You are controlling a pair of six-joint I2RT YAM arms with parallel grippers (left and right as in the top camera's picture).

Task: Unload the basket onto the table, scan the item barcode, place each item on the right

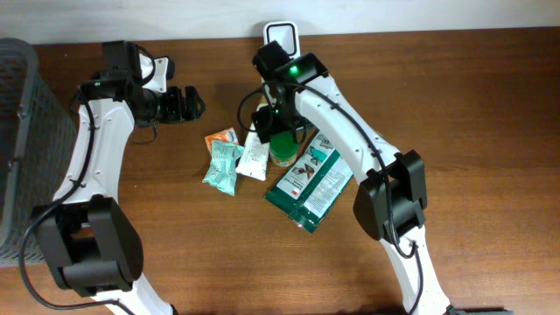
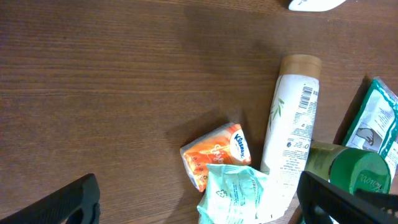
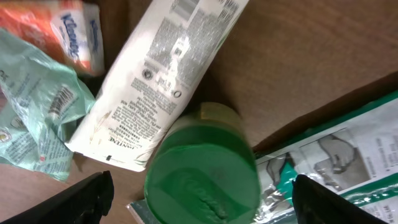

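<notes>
Right wrist, green-lidded jar (image 3: pixel 202 163) centred beneath wide-open right pincer (image 3: pixel 202 193)

Orange pack (image 2: pixel 217 152): brand "Kleenex" in blue on its end. White tube (image 3: pixel 155 81): "PANTENE" below print too fine to read; barcode (image 2: pixel 306 99) near its cap. Green lid (image 3: pixel 202 177): embossed lettering, illegible

Dark brown wood-grain desk (image 1: pixel 490 105), evenly lit. Pale strip (image 1: pixel 394 13) beyond far edge, behind right jaws. Grey mesh basket (image 1: pixel 22 131) well left of left jaws.
</notes>
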